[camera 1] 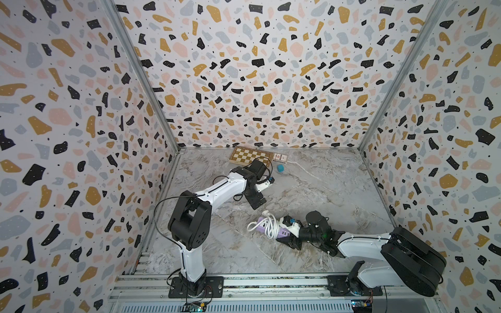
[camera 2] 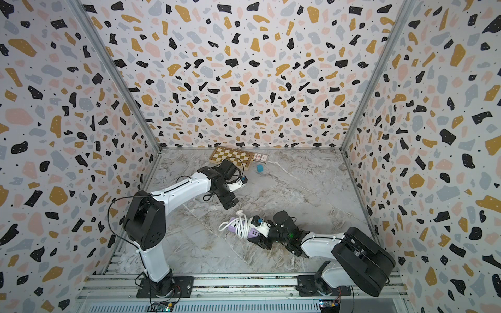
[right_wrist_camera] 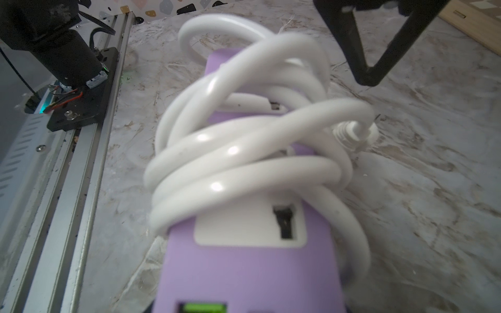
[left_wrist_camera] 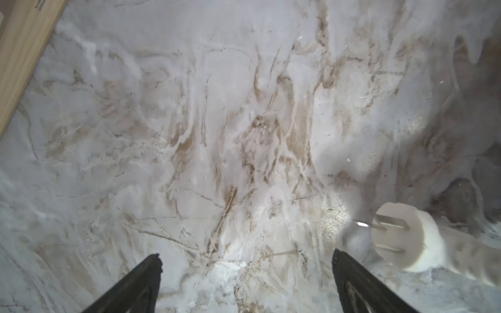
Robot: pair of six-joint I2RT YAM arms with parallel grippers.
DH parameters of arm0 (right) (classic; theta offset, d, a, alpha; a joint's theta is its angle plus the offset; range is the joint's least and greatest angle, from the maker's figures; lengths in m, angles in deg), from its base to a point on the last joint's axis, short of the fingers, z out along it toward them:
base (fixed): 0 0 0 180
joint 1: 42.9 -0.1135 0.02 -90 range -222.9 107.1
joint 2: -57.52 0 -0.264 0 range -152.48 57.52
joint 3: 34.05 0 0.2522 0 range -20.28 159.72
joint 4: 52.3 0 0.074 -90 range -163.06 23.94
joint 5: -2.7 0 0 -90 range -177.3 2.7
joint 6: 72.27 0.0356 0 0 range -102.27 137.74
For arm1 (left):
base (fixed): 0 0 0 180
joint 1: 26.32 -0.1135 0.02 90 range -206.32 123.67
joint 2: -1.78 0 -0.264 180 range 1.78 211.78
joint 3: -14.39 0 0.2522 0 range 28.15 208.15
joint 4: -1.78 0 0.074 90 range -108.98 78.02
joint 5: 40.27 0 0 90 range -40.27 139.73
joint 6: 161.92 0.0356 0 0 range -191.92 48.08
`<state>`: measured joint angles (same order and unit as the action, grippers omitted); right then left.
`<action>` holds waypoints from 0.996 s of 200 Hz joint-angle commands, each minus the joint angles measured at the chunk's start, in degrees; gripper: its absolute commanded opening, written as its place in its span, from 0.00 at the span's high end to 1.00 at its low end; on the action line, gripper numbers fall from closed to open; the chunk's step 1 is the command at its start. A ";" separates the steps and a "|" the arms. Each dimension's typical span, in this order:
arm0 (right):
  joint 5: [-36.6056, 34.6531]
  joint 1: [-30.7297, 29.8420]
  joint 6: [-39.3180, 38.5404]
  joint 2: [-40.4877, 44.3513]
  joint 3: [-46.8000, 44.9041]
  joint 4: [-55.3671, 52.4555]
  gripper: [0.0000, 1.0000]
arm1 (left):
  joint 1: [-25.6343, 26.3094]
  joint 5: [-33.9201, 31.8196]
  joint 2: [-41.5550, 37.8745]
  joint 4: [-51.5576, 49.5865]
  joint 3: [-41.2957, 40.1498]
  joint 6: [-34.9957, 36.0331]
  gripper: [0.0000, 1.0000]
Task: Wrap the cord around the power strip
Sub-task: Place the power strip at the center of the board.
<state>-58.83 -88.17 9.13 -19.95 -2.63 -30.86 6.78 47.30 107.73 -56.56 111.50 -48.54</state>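
Marble table (camera 1: 325,195) fills my view, both arms reaching in from the near rail. The left arm (camera 1: 217,189) stretches toward the back. Its left pincer (left_wrist_camera: 245,260) hangs over bare marble with jaws wide apart and nothing between them. The right arm (camera 1: 363,241) lies low and points inward. Its right pincer (camera 1: 288,231) is clamped on the USB end of the strip (right_wrist_camera: 244,271). At the back wall there's a board (camera 1: 249,156) lying flat. Now the strip: it sits near the front middle of the table, between the two arms and closer to the right one. I can't tell whether it rests on the marble or is held just off it. The cord (right_wrist_camera: 244,151) is looped around its middle in several loose white turns, and one loop bulges out past the far end. The plug (left_wrist_camera: 393,238) is in the air just beside the strip, prongs out, close to the left pincer's fingers. A cube (camera 1: 280,168) sits alone near the board.
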 commanded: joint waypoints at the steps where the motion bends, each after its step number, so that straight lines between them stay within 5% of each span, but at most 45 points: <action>1: -0.60 -0.05 -1.65 0.86 1.56 2.93 1.00 | -0.41 1.56 -4.69 0.83 0.31 -1.69 0.02; 45: -4.41 -0.07 -1.24 -3.70 2.40 5.10 1.00 | -0.32 17.29 -11.40 -0.99 0.30 -10.18 0.21; 77: -6.09 -0.11 -0.84 -6.20 2.30 9.00 0.99 | 0.68 29.94 -16.14 11.95 -12.22 -21.76 0.38; 102: -7.37 -0.36 -2.25 -7.64 2.66 8.92 0.98 | 3.27 34.22 -14.83 19.36 -18.68 -27.48 0.50; 140: -8.74 -0.64 -2.81 -8.36 2.66 8.57 0.93 | 8.25 36.34 -9.99 24.76 -22.30 -28.87 0.53; 176: -9.29 -1.11 -0.65 -6.93 2.75 8.23 0.60 | 8.28 36.32 -7.30 25.41 -26.85 -27.52 0.56; 199: -8.78 -1.39 0.41 -5.15 3.65 6.60 0.47 | 8.25 36.34 -4.44 25.40 -26.67 -27.63 0.60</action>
<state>-67.49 -89.07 8.43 -28.80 -2.24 -27.93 13.57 81.22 98.16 -29.39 87.41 -76.12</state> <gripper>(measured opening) 0.527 0.426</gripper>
